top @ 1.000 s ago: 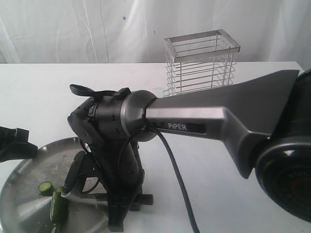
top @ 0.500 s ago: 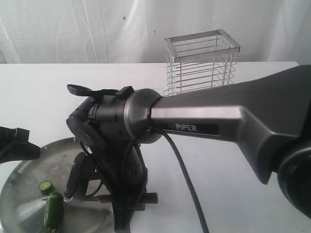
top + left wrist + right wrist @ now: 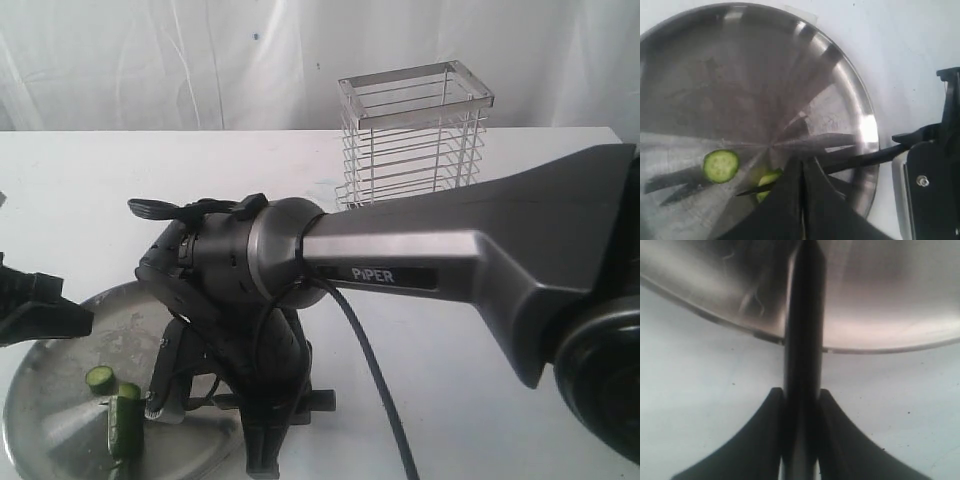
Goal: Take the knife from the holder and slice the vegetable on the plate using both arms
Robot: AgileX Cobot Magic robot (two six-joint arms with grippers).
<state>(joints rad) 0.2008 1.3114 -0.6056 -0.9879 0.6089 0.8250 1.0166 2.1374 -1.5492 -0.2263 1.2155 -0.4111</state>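
- The vegetable (image 3: 123, 428) lies on the plate (image 3: 50, 430), close to one round slice (image 3: 99, 378).
- It looks small, light and smooth, so I think it can roll or slip under a blade. The best place to hold it is the dark end, away from the cut.
- The knife (image 3: 860, 160) is thin, hard and sharp, and its blade reaches over the plate.
- The right arm (image 3: 450, 240) has its jaws pinching the knife's black handle.
- The left arm (image 3: 35, 310) has its jaws pressed together with nothing in them. They hang over the plate.
- The wire holder (image 3: 415, 130) stands well back on the surface.
- Since half a second ago, the right arm has dipped a bit lower. The left arm has come further over the plate.
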